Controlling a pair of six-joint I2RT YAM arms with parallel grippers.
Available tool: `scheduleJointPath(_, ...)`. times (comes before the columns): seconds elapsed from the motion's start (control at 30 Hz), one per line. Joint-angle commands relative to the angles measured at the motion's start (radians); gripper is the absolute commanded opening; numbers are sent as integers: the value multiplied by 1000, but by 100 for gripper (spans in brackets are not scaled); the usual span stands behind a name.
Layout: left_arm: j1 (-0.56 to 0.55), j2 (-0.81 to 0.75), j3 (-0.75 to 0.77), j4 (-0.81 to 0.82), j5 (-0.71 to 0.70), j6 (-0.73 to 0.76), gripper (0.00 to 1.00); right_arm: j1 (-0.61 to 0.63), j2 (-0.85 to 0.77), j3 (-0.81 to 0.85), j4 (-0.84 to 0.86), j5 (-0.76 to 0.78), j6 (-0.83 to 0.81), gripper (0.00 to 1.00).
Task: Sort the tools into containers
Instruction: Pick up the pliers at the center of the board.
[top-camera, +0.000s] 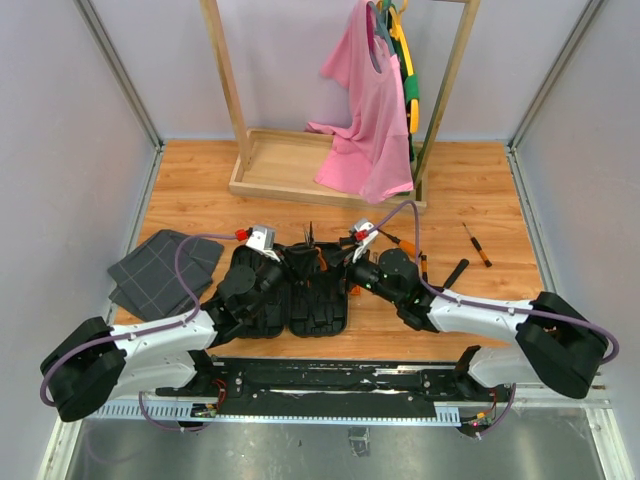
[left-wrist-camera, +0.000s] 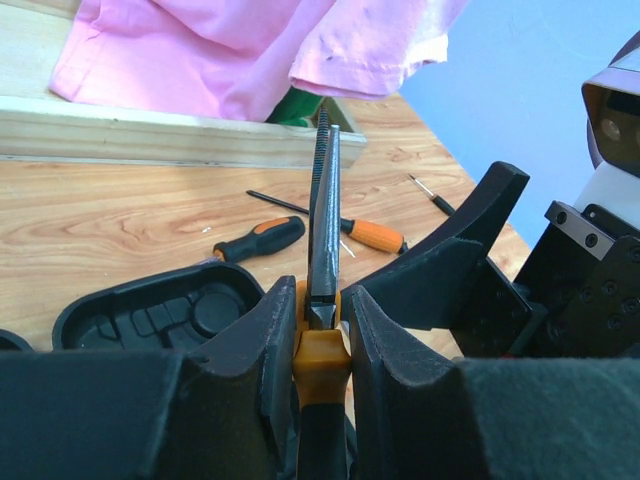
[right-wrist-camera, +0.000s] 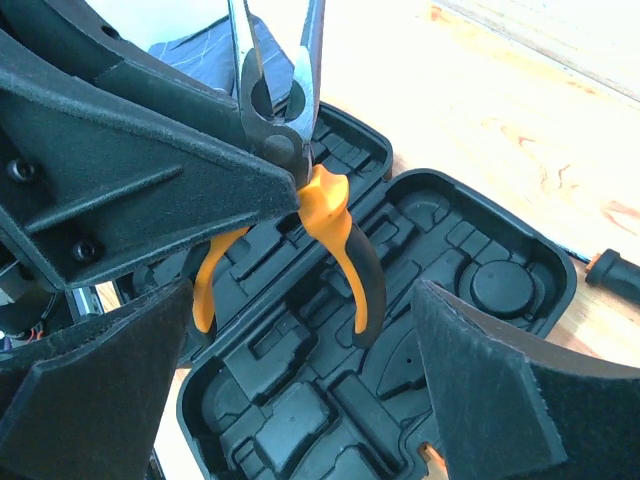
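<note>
The black tool case (top-camera: 318, 312) lies open in front of the arm bases, its moulded slots (right-wrist-camera: 300, 420) showing. My left gripper (left-wrist-camera: 322, 300) is shut on the pliers (left-wrist-camera: 322, 215) at their orange joint, steel nose pointing up and away. In the right wrist view the pliers (right-wrist-camera: 335, 225) hang over the case with the orange-and-black handles spread. My right gripper (right-wrist-camera: 300, 390) stands open just beside them, its fingers (right-wrist-camera: 500, 390) apart and touching nothing. From above, both grippers meet over the case's far edge, left gripper (top-camera: 290, 262) and right gripper (top-camera: 350, 270).
Screwdrivers (left-wrist-camera: 258, 238) (left-wrist-camera: 375, 236) lie on the wood beyond the case. A further screwdriver (top-camera: 478, 245) and a small black bar (top-camera: 455, 273) lie to the right. Dark grey grid fabric (top-camera: 160, 270) sits at the left. A wooden rack base (top-camera: 290, 165) with a pink shirt (top-camera: 365, 120) stands behind.
</note>
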Motion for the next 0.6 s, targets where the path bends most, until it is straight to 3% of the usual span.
scheduleJointPath(0.0,5,-14,-4,88,-3,-5,1,13,39,43,110,10,13,91)
scheduleJointPath(0.33,5,7,0,93,0,4,0,13,124,69,203,-47,90,92)
scheduleJointPath(0.57,5,21,5,96,5,2,0,20,151,80,164,-5,115,83)
